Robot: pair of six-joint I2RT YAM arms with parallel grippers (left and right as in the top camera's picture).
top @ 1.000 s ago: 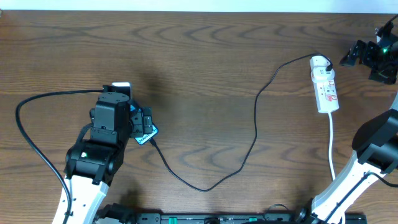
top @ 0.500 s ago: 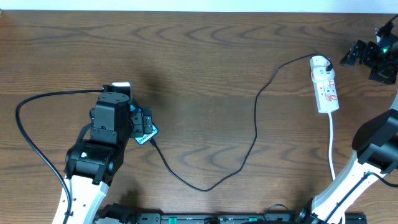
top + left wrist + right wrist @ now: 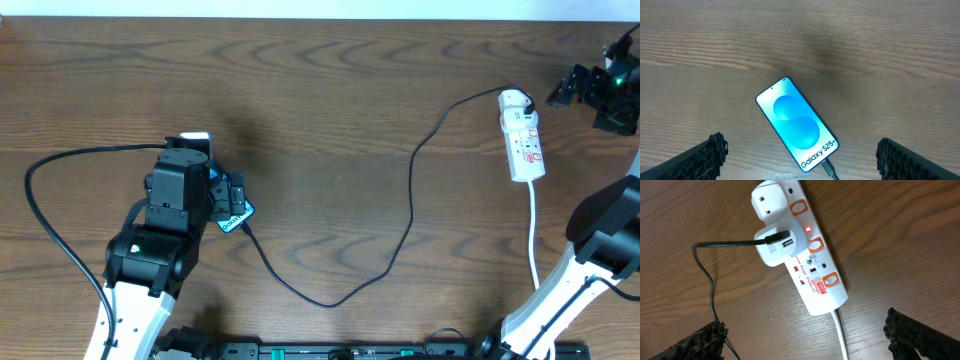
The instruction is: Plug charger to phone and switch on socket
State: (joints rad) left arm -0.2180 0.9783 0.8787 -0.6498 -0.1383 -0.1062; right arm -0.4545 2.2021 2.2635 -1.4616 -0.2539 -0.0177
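Left wrist shows the left gripper (image 3: 800, 152) spread wide above the phone (image 3: 797, 127), with the charger (image 3: 829, 169) plugged into its near end. The right gripper (image 3: 804, 326), also spread, hovers over the socket (image 3: 812, 267), whose red light (image 3: 807, 229) is lit. Nothing has moved since a second ago.

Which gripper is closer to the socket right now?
Right. The right gripper hovers just beside the plug end of the socket. The left gripper is far off on the opposite side, over the phone.
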